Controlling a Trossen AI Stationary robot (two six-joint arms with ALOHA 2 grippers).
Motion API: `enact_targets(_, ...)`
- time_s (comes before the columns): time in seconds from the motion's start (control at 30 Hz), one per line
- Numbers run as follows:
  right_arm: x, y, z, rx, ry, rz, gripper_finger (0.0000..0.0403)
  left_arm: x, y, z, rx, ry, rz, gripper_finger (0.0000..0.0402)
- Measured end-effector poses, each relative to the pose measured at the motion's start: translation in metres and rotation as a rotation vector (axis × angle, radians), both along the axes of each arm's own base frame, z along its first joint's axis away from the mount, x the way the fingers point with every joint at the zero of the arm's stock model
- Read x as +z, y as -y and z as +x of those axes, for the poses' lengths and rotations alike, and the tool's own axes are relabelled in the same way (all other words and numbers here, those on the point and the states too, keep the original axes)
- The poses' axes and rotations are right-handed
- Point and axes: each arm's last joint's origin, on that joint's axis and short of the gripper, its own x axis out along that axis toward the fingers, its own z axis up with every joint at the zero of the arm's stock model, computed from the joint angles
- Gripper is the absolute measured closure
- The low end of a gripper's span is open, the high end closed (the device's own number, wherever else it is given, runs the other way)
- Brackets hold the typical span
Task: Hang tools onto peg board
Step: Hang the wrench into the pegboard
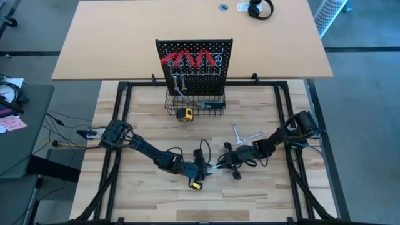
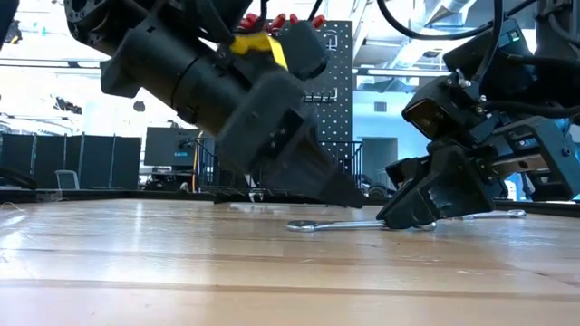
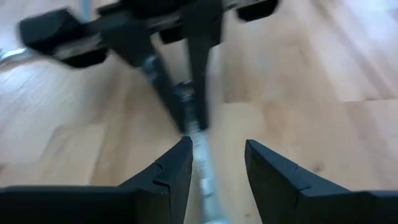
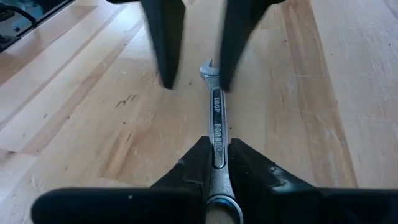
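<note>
At surface centre-front, both arms meet over one wrench (image 4: pixel 216 134) lying flat on the wooden surface (image 1: pixel 262 187).

Right tool (image 4: pixel 216 163) comes in from 3 o'clock and pinches the wrench shank, fingers pressed onto both flat sides. Low view shows that tool tipped down with the wrench (image 2: pixel 317 225) stretched along the surface toward the left arm. Likely reason for the shank grip: it keeps the open end free for the other tool.

Left tool (image 3: pixel 214 168) comes from 9 o'clock, fingers spread, straddling the free end of the wrench (image 3: pixel 200 149) without closing on it. My read: a handover or regrasp setup, since a flat wrench is awkward to lift and hook with a single side grip.

Two more silver wrenches (image 1: pixel 245 134) lie crossed at about 1 o'clock from the right tool, apart from both arms.

Peg board (image 1: pixel 195 65) stands upright at 12 o'clock, well apart from the tools. Red-handled pliers (image 1: pixel 190 59) already hang along its top row; something silver hangs below them, too small to identify. Wire basket (image 1: pixel 197 105) at its base; a yellow tape measure (image 1: pixel 184 114) sits at the basket's front edge.

Judgement: task partly done, this wrench plus the two loose ones remain. Slip risk is real; metal is thin and smooth.
</note>
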Motion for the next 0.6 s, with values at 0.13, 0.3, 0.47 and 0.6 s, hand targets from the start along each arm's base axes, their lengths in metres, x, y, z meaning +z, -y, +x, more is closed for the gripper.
enact_targets(0.13,0.0001,0.0,-0.0001,0.0,0.002,0.0,0.0343,-0.0009,0.0002,-0.0006,-0.019,-0.013,0.022,0.0262)
enact_targets(0.3,0.0002,0.0,0.0,0.001,0.004,-0.001,0.0343,-0.0036,-0.0008,-0.002,-0.029,-0.043,0.072,0.0262)
enact_targets(0.47,0.0003,0.0,0.0001,0.001,0.007,-0.001,0.0343,-0.0036,-0.0009,-0.0021,-0.029,-0.043,0.073,0.0263)
enact_targets(0.6,0.0004,0.0,0.0002,0.0,0.008,-0.001,0.0343,-0.0036,-0.0026,-0.0015,-0.023,-0.043,0.074,0.0263)
